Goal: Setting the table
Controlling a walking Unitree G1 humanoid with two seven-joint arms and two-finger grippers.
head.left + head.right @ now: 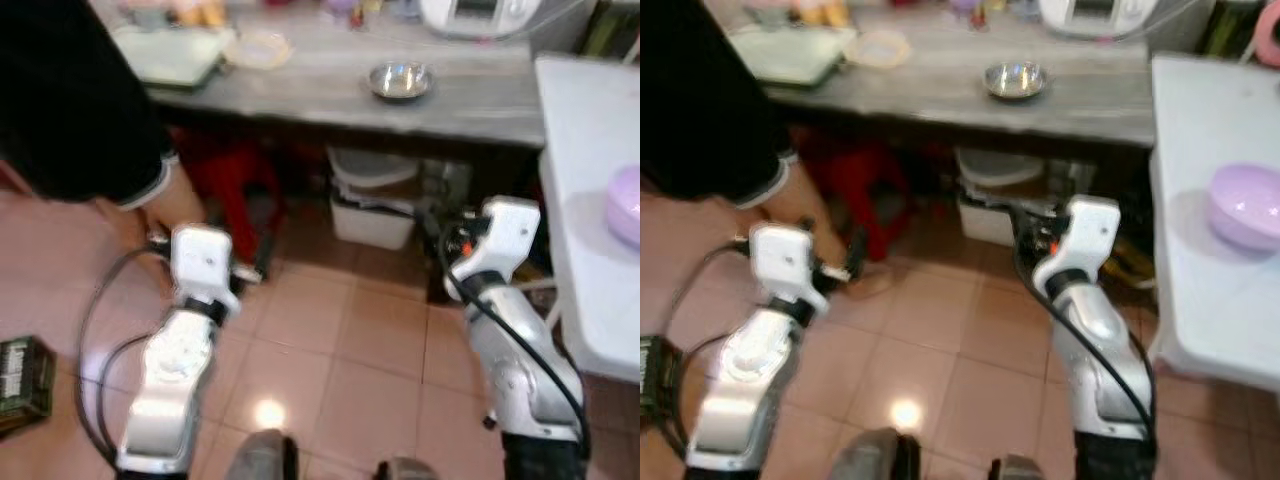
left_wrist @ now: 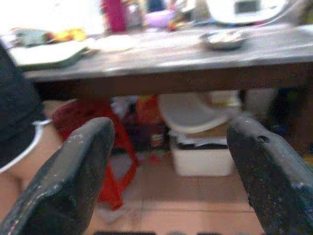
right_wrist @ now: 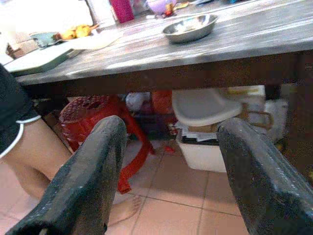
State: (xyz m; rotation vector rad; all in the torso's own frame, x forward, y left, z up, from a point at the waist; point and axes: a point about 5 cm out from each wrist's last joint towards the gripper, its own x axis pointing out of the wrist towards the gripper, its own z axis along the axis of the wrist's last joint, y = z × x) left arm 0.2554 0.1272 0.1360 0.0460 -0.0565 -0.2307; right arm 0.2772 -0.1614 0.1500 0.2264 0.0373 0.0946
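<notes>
**A:** So where's the steel bowl [image 1: 399, 80] sat? On the long grey wooden table [image 1: 330, 90], toward its right end, with nothing touching it. A white appliance [image 1: 478, 14] can be seen just behind it, and a pale plate [image 1: 258, 48] and a green tray [image 1: 170, 55] further left on the same table.

**B:** And the grippers? Both are held in front of that table, a little above the height of its top. The left gripper [image 2: 168, 161] is spread wide, nothing gripped; same for the right gripper [image 3: 171, 161].

**A:** Under the table, a red stool [image 3: 93, 117] and a white bin [image 3: 205, 112] are stored. A person's leg [image 3: 29, 156] is seen beside the stool. A purple bowl [image 1: 1247, 205] sits on the white table [image 1: 1200, 300] to the right.
</notes>
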